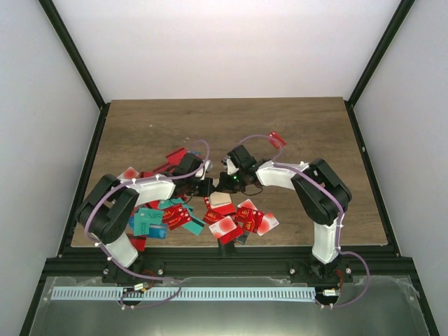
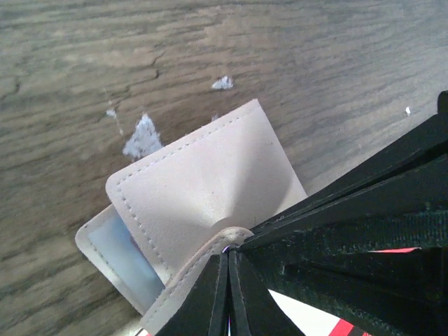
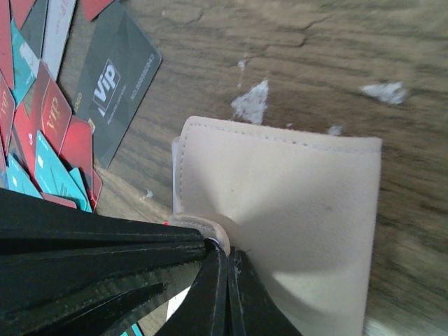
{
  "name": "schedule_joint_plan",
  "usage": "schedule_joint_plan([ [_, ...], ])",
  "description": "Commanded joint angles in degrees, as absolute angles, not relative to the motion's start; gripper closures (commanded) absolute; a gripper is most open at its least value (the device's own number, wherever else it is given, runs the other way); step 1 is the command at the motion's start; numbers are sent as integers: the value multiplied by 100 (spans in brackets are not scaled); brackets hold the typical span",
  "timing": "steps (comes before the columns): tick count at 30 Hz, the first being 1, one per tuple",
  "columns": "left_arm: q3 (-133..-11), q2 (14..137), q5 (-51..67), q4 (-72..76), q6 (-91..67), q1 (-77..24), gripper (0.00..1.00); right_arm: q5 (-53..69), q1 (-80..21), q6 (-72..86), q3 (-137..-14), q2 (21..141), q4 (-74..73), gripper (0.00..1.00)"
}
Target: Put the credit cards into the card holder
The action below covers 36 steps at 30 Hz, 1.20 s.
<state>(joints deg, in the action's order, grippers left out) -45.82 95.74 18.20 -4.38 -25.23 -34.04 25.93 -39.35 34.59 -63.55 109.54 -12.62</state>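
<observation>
Item, card holder (image 2: 203, 175): folded; I hold left gripper (image 2: 227, 252) and right gripper (image 3: 225, 252) clamped on its tab (image 2: 227, 234). Opening step; next, likely, pull apart.

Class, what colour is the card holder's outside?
The card holder is beige; best in right wrist view.

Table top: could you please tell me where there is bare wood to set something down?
Bare: the far strip of the table by the back wall, and the wood right of the right arm. Crowded: credit cards from near left to centre.
</observation>
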Motion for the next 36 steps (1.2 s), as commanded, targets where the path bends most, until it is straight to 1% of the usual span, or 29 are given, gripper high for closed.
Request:
schedule_joint_plan([
  [1,-4831,10372,1545,-614,-2472,-3729,96,1907,-3894,3444,-5987,11517,-1827,99],
  [4,-4894,10640,1380,-743,-2530,-3923,96,2045,-3896,3477,-5977,11531,-1748,99],
  [7,-4786,10661,1399,-658,-2571,-4087,96,2101,-3885,3481,-6000,11537,-1728,99],
  [12,-4951,10749,1301,-1092,-2442,-4283,96,2403,-3814,3435,-5941,11343,-1663,99],
  [16,-5096,10839,1142,-1486,-2298,-4354,96,2632,-3680,3347,-5798,10956,-1649,87],
  [20,-5147,10695,1073,-1799,-2270,-4359,96,2936,-3433,3261,-5677,10381,-1610,79],
  [22,-5154,10606,1052,-1876,-2265,-4367,96,3111,-3306,3199,-5669,10181,-1596,78],
  [27,-5270,10494,1090,-1901,-2253,-4382,96,3282,-3159,3109,-5769,9932,-1638,77],
  [36,-5532,10343,1246,-1948,-2180,-4404,96,3052,-2943,2908,-5566,9565,-1567,77],
])
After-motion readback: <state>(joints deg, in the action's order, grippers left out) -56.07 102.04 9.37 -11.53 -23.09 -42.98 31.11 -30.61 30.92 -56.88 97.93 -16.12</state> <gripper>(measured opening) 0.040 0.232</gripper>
